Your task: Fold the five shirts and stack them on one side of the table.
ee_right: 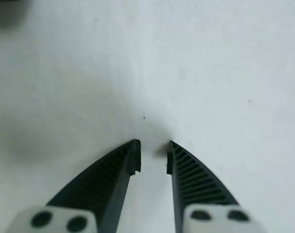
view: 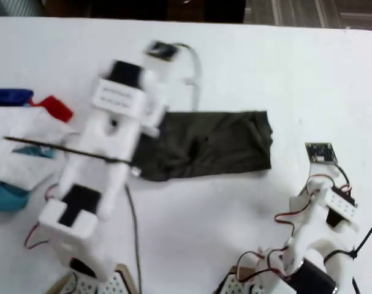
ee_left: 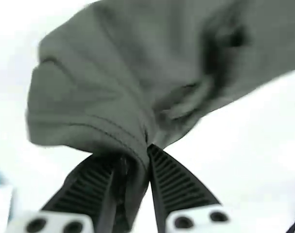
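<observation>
One dark green shirt (view: 210,144), hem pinched between the tips of the left gripper (ee_left: 148,148), body spread beyond them on the table (view: 265,73); right gripper (ee_right: 153,155), tips slightly parted, well apart over bare table; one mixed garment heap (view: 20,153) farther out on the left gripper's side

Left end effector (ee_left: 137,153) clamped, right end effector (ee_right: 153,154) parted.

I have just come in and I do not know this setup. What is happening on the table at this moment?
A robot with two arms is working on shirts. The left gripper is shut on the hem of a dark olive-green cloth shirt, which lies wrinkled and partly folded near the middle of the white table. The right gripper is slightly open, holds nothing and hangs over bare table. A pile of other clothes, white, blue, red and teal, lies at one side of the table.
</observation>
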